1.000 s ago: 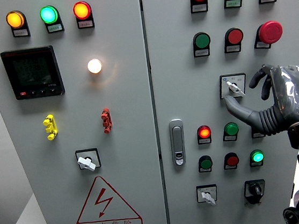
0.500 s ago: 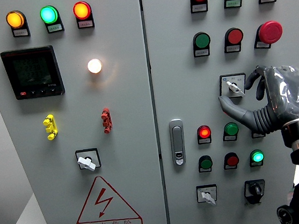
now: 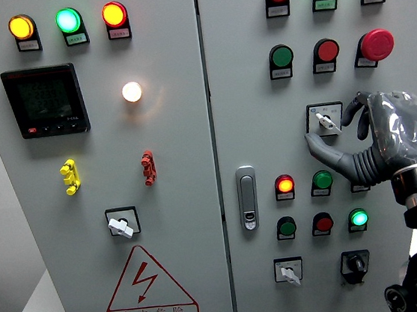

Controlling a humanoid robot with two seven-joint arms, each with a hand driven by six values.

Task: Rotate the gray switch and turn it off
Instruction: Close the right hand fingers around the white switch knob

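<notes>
Far to the left of the right hand (image 3: 378, 135), on the left cabinet door, sit a dark digital meter (image 3: 45, 101), a lit white lamp (image 3: 132, 92) and a gray rotary switch (image 3: 121, 224) above a red-outlined electrical warning triangle (image 3: 149, 286). Nearer the hand, lower and to its left, a metal door handle (image 3: 248, 197) stands upright on the right door. The gray switch (image 3: 325, 120) lies just left of the hand's knuckles, its small knob tilted up to the left on a square plate. The hand's thumb (image 3: 327, 150) reaches below the plate and a curled finger sits at the plate's right edge, bracketing the knob; whether they touch it cannot be told. Below the hand glow a lit red button (image 3: 285, 186) and green buttons (image 3: 359, 218); above it sits a red mushroom stop button (image 3: 376, 44).
</notes>
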